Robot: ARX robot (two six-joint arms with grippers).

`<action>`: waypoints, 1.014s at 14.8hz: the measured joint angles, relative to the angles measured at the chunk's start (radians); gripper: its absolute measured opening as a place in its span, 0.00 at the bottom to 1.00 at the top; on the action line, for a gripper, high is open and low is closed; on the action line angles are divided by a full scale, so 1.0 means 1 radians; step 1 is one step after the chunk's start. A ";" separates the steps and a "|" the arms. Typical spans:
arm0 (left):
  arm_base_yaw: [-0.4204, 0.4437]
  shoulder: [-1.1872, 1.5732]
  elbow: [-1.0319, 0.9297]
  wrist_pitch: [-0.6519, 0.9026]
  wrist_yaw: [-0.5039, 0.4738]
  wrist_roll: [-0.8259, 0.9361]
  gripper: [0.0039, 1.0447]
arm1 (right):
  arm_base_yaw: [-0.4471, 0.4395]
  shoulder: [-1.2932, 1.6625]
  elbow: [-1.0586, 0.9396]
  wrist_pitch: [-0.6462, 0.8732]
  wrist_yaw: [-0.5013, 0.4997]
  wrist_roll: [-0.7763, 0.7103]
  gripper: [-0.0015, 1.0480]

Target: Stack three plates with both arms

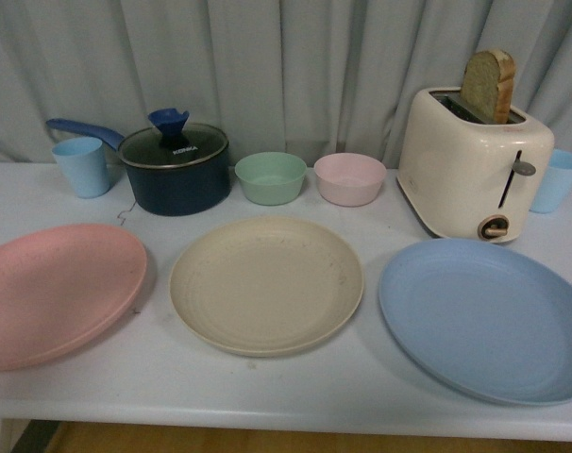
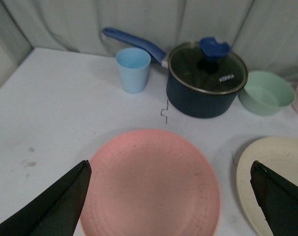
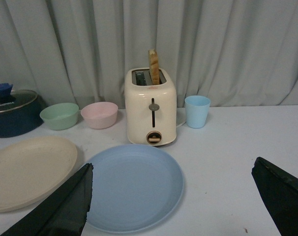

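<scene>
Plates, three, unstacked: pink plate point(image 1: 59, 293), cream plate point(image 1: 265, 283) and blue plate point(image 1: 484, 316) lie flat and apart in a row on the table point(image 1: 267, 396), left gripper point(image 2: 169, 169) spread wide toward the pink, right gripper point(image 3: 172, 167) spread wide toward the blue, each seemingly poised to carry its outer plate to the centre.

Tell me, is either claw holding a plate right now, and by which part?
Nothing is held. The left claw hangs open above the pink plate, and the right claw hangs open by the blue plate.

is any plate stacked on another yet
No, the pink plate, beige plate and blue plate each lie apart on the table.
</scene>
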 joint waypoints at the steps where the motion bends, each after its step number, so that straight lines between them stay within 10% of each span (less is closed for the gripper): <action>1: 0.005 0.046 0.028 -0.001 0.018 0.005 0.94 | 0.000 0.000 0.000 0.000 0.000 0.000 0.94; 15: 0.285 0.650 0.237 0.034 0.183 0.122 0.94 | 0.000 0.000 0.000 0.000 0.000 0.000 0.94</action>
